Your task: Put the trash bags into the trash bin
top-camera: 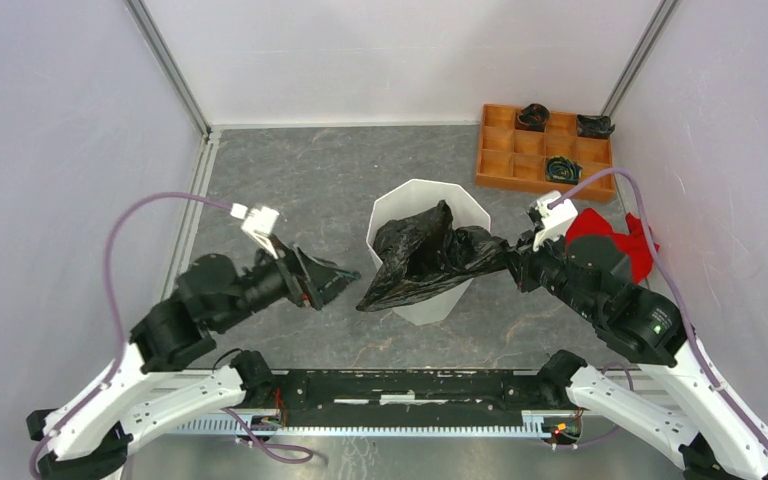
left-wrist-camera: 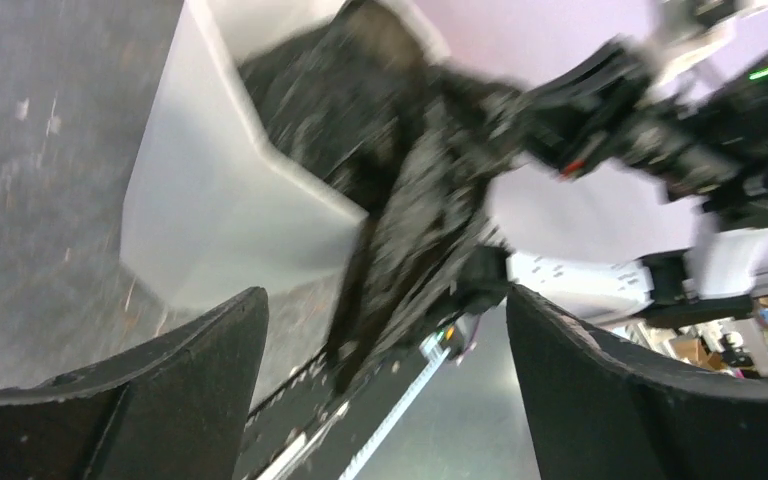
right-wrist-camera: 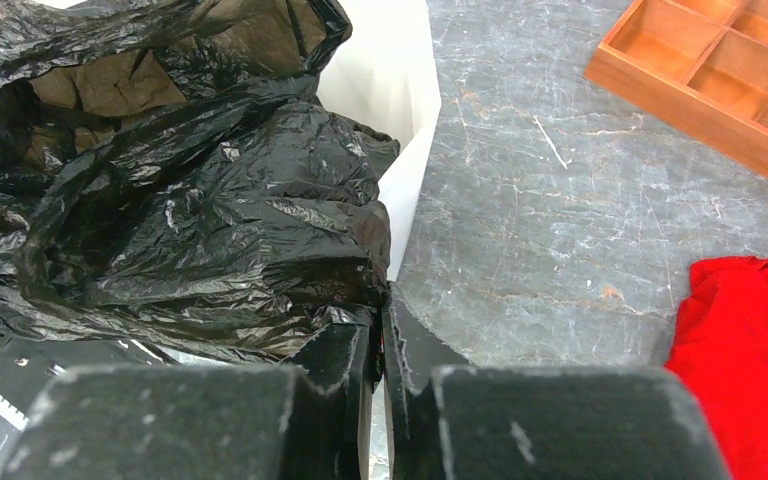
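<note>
**Bag half in bin, right arm holding it**

- Right end effector [right-wrist-camera: 380,325]: jaws clamped on a bunched edge of the trash bag [top-camera: 425,255], just outside the right side of the trash bin [top-camera: 457,192]. Film is pinched between the fingers, no visible gap.
- Left end effector [top-camera: 346,277]: jaws spread wide, nothing in them. It sits near the bin's left side, pointing at the bag, not touching it.
- Bag: partly inside the bin. One peak stands above the rim, and a long flap drapes over the near rim and sticks out in the air past it. Bag mouth is gaping in the right wrist view.
- Bin: upright, mid-table.
- Also there: orange tray [top-camera: 497,160] at the far right, red cloth [top-camera: 642,250] behind the right arm.
</note>
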Robot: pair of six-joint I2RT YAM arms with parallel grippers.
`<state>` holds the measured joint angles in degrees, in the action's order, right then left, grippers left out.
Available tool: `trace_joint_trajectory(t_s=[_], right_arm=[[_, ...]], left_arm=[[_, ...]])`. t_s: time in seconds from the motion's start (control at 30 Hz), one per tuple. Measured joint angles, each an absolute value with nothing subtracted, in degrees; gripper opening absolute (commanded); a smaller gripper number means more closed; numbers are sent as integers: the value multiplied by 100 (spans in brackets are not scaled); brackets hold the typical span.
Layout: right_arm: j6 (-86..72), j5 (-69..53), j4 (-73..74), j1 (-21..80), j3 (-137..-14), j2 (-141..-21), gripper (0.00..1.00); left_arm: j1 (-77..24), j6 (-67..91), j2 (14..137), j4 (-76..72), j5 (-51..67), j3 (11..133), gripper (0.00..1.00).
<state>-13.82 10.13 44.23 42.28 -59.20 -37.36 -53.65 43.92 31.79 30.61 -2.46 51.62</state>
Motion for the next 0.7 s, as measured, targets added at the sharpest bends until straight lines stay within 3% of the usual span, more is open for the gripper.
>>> trace_joint_trajectory(t_s=[0.13,0.27,0.4,0.5,0.63,0.7], right_arm=[[-1382,969,4372,4228,-5920,-3721,11],[-1385,930,4357,4228,-5922,-3721,11],[-1385,928,4357,4228,-5935,-3717,11],[-1387,930,4353,4228,-5948,-3688,11],[-1387,961,4364,4228,-5972,-3640,12],[-1385,987,4383,4228,-5979,-3621,13]], left_arm=[[-5363,3736,3669,3004,30,6278,100],[-5365,3074,4910,2993,508,7225,99],[-5363,2628,6093,3146,567,7609,91],[-5365,2491,6685,3387,578,7616,80],[-5365,2449,6917,3531,484,7658,45],[-5365,2432,6910,3590,432,7708,35]])
